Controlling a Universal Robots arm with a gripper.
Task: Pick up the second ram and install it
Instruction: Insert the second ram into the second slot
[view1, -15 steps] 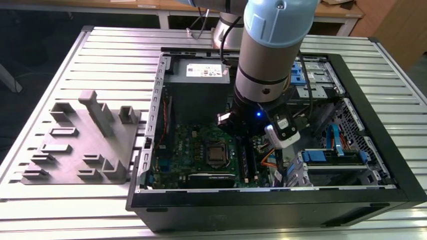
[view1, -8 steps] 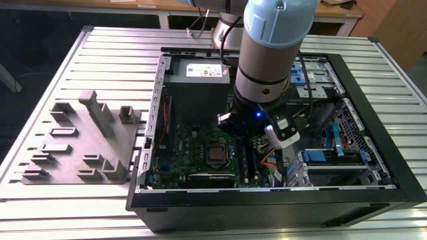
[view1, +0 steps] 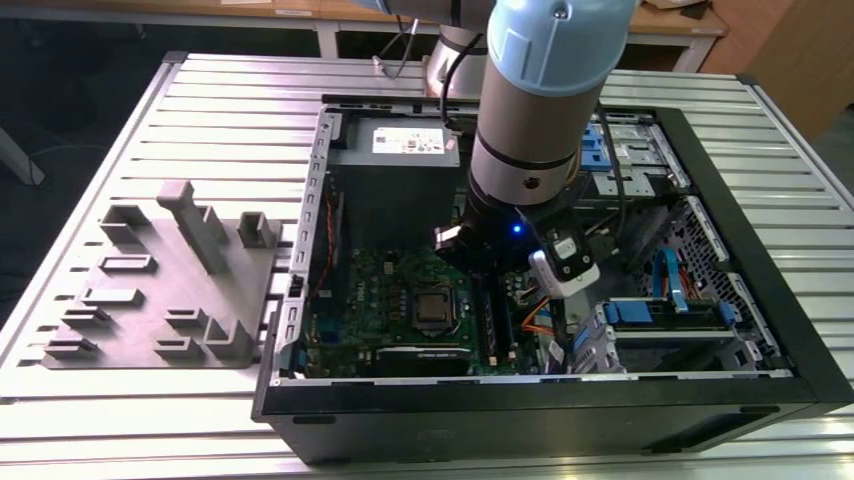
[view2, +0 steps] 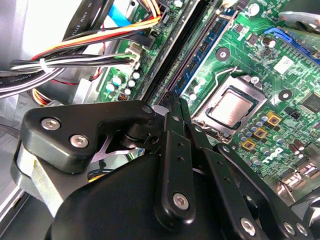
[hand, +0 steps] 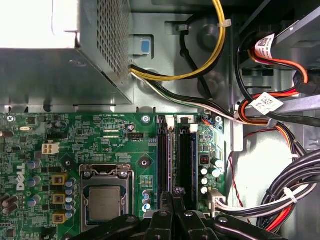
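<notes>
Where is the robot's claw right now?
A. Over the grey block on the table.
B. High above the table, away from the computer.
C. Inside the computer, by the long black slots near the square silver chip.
C: in the first wrist view the gripper sits at the long black slots on the green board, with the square silver chip close beside them.

Items counted: one robot arm (view1: 541, 110), one gripper (hand: 174, 192), one open computer case (view1: 534, 398), one motherboard (hand: 120, 135), one processor (hand: 105, 205). Three yellow square components (hand: 58, 179); one grey power-supply box (hand: 50, 75). One grey slotted block (view1: 147, 290).
</notes>
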